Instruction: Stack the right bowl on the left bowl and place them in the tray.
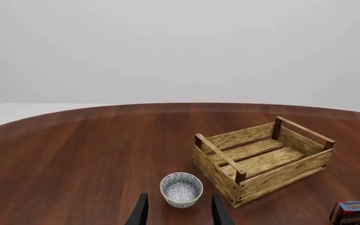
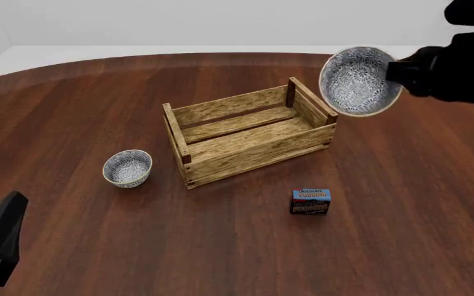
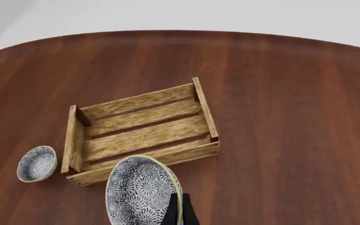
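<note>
At upper right of the front view, right bowl (image 2: pixel 359 81) gripped by its rim in the closed right hand (image 2: pixel 403 69), tilted on edge above the tray's (image 2: pixel 249 137) right end. At left, left bowl (image 2: pixel 128 168) upright on the tabletop (image 2: pixel 402 234), just ahead of the parted, empty left hand (image 1: pixel 178 211).

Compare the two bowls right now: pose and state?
The left bowl stands upright on the table, beside the tray, untouched; the right bowl is lifted in the air, gripped by the right hand. The left bowl's opening faces up; the right bowl is tipped on its side. Both share a speckled blue-white pattern.
</note>
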